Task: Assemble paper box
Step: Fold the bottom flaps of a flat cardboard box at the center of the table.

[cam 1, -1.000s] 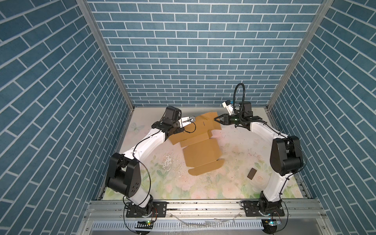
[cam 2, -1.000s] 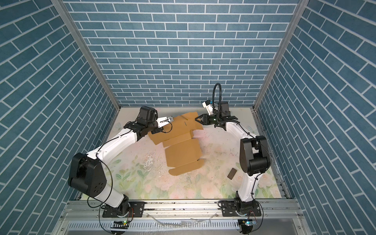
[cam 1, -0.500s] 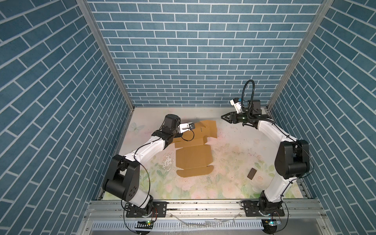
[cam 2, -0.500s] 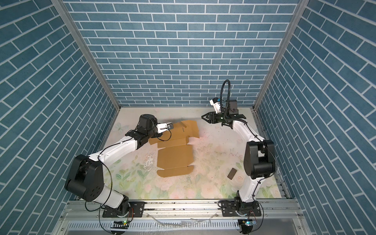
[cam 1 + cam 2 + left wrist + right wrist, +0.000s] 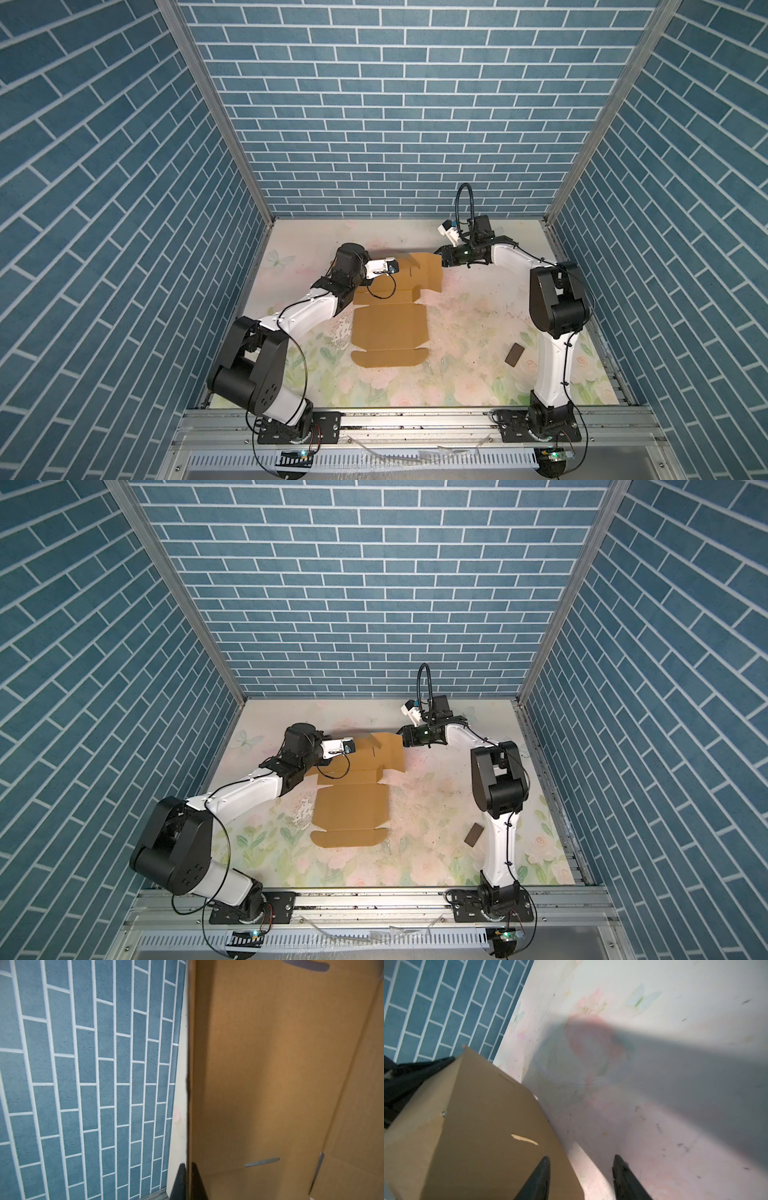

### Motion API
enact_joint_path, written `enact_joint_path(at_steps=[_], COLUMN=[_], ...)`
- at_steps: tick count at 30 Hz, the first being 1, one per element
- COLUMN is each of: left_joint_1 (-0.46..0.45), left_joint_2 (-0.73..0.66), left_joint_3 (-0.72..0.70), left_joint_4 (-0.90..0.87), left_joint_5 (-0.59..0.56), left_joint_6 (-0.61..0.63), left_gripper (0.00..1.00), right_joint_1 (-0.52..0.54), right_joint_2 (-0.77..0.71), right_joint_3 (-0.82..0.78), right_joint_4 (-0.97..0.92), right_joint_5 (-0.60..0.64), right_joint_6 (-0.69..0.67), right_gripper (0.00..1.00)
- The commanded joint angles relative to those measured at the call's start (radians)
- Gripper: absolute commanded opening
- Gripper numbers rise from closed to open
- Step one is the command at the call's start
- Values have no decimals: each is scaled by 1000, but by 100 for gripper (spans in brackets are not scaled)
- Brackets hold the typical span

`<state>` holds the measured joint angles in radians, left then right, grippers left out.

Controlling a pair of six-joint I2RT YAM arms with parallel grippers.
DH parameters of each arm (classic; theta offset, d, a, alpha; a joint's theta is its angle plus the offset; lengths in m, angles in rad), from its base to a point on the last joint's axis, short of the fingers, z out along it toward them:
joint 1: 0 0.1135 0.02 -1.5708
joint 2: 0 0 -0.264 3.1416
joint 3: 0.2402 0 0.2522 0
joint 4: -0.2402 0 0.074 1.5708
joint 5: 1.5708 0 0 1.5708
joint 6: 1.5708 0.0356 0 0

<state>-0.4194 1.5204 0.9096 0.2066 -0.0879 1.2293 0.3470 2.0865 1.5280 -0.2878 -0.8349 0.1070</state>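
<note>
The paper box is a tan die-cut sheet lying mostly flat at mid-table, its far panel lifted off the mat. My left gripper is shut on the thin edge of that far panel, one finger on each face. At the panel's far right corner my right gripper stands open. One of its fingers is over the card and one is over the mat, and it grips nothing.
A small dark brown chip lies on the floral mat near the right arm's base. Blue brick walls close in the back and both sides. A metal rail runs along the front edge.
The right gripper opened and let go of the box corner, drew back, then came back to the far right corner. The left gripper turned the sheet and squared it.
</note>
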Motion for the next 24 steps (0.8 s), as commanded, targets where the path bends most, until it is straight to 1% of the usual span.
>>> enact_joint_path(at_steps=[1, 6, 8, 12, 14, 17, 19, 24], left_joint_1=[-2, -3, -3, -5, -5, -4, -7, -6], left_joint_2=[4, 15, 24, 22, 21, 26, 19, 15], left_joint_3=[-9, 33, 28, 29, 23, 10, 18, 3], left_joint_4=[32, -2, 12, -5, 5, 26, 7, 18], left_joint_5=[-5, -22, -30, -37, -32, -35, -37, -33], left_joint_6=[9, -39, -30, -34, -30, -10, -22, -12], left_gripper=[0, 0, 0, 0, 0, 0, 0, 0], right_joint_1=[16, 17, 17, 27, 41, 57, 69, 105], right_joint_2=[-59, -125, -139, -166, -183, -178, -179, -197], right_joint_3=[-61, -164, -191, -230, -255, -257, -256, -292], right_joint_4=[6, 111, 134, 195, 233, 242, 247, 305], right_joint_5=[-83, -123, -129, -129, -127, -93, -66, -3], right_joint_6=[-115, -107, -117, -77, -86, -89, -76, -103], right_gripper=[50, 50, 50, 50, 50, 50, 50, 50])
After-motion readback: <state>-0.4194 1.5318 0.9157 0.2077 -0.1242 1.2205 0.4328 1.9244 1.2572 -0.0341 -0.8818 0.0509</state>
